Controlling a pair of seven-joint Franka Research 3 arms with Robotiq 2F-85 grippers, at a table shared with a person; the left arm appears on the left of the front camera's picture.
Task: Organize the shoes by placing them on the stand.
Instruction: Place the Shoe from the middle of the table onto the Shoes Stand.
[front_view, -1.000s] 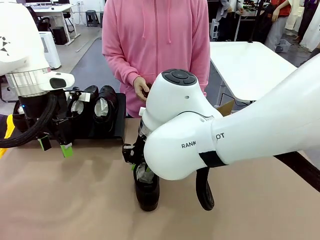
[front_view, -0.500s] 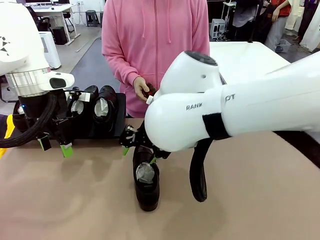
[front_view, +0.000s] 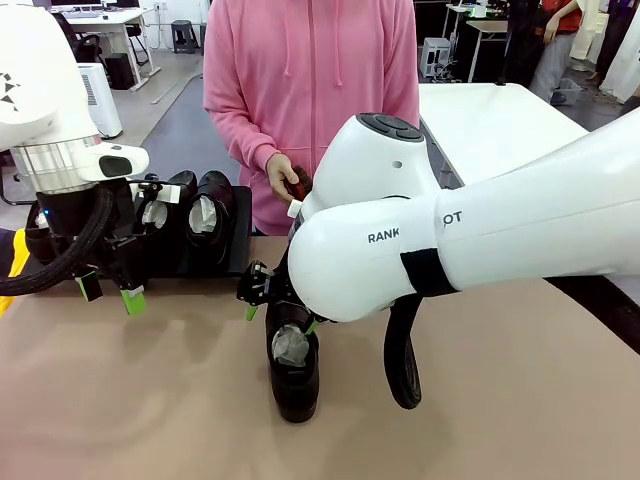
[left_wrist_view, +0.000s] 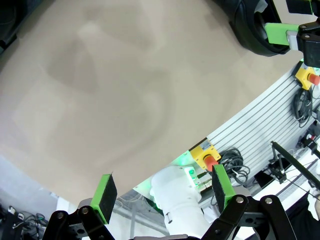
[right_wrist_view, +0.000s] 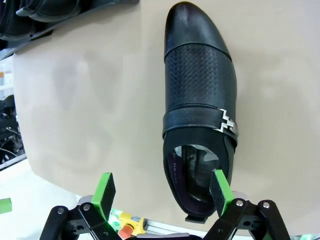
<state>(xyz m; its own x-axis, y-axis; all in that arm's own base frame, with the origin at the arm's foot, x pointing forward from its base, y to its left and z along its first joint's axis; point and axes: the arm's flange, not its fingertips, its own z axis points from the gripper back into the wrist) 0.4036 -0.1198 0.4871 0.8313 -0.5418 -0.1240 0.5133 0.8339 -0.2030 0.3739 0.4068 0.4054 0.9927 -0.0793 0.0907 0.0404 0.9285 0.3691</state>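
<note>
One black shoe with white paper inside lies on the tan table, toe away from me. My right gripper hovers open just above its heel end. In the right wrist view the shoe lies ahead with its heel opening beside the right green pad, and the gripper holds nothing. At least three more shoes stand on the black stand at the back left. My left gripper hangs open and empty in front of the stand. In the left wrist view it sits above bare table.
A person in a pink hoodie stands at the far edge, holding a small brown thing in one hand. The stand with its shoes shows at the top left of the right wrist view. A white table stands behind.
My right gripper has opened, let go of the shoe and lifted slightly, its wrist turning. The shoe stays on the table. The left arm has not moved.
</note>
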